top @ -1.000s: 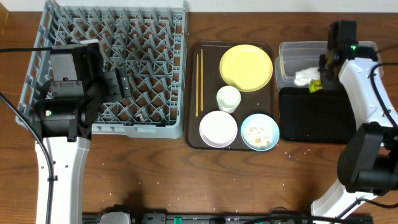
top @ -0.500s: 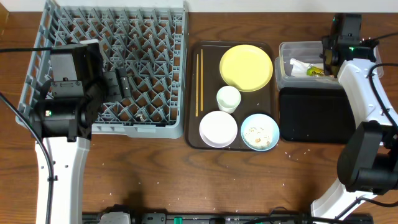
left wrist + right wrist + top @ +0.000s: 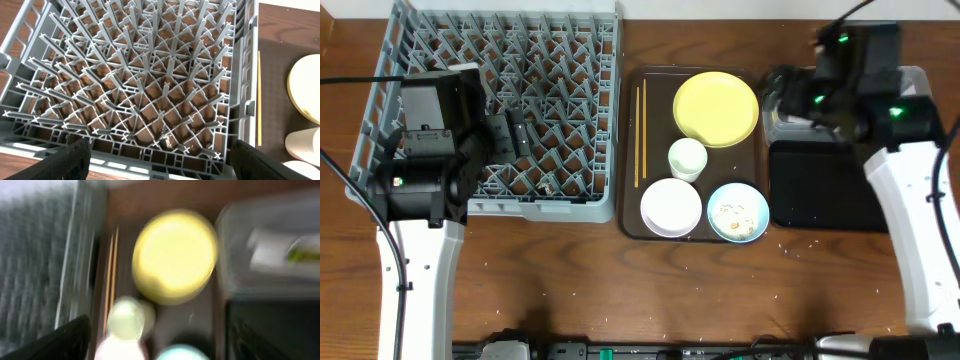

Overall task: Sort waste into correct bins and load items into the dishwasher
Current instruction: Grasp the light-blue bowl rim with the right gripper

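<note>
My left gripper point(image 3: 510, 135) hangs open over the grey dishwasher rack point(image 3: 500, 100), its fingertips point(image 3: 70, 162) wide apart above the rack's near wall point(image 3: 150, 150). My right gripper point(image 3: 788, 95) is open and holds nothing, raised over the left end of the clear tub point(image 3: 920, 76). In the blurred right wrist view the white napkin point(image 3: 267, 250) and the yellow-green wrapper point(image 3: 302, 255) lie in that tub point(image 3: 225, 265). The yellow plate point(image 3: 716, 108), small cup point(image 3: 687, 158), white bowl point(image 3: 671, 207), blue bowl point(image 3: 737, 212) with food scraps and the chopsticks point(image 3: 640, 135) sit on the brown tray point(image 3: 658, 110).
The black tray point(image 3: 820, 185) lies just in front of the clear tub, to the right of the brown tray. The rack fills the table's left half. Small crumbs dot the wood near the front edge point(image 3: 620, 300).
My right gripper opened and let the wrapper drop into the clear tub, then swung left toward the brown tray. The left arm has not moved.
</note>
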`<state>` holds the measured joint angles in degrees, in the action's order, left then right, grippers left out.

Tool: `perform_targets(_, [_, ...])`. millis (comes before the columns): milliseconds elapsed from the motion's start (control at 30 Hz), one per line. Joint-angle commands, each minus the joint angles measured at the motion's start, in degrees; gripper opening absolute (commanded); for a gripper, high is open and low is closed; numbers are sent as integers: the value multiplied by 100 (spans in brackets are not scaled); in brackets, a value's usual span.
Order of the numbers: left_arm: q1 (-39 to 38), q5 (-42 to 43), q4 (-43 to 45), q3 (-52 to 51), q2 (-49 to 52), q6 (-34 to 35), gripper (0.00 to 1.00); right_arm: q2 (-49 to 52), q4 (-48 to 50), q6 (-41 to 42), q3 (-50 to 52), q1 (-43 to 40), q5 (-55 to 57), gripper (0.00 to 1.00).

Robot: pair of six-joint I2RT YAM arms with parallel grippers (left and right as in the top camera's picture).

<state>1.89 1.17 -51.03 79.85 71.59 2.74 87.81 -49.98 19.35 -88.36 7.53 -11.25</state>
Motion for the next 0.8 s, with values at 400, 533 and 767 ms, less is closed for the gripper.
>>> perform_targets(400, [28,-11,4,122,24,-57,90,221,-623,-938,2347,2645,1360,60])
perform_targets(533, [28,-11,4,122,24,-57,90,221,-57,-944,2990,2933,1847,57])
perform_targets(767, [28,-11,4,122,24,-57,90,221,922,-1460,3731,3016,2175,47])
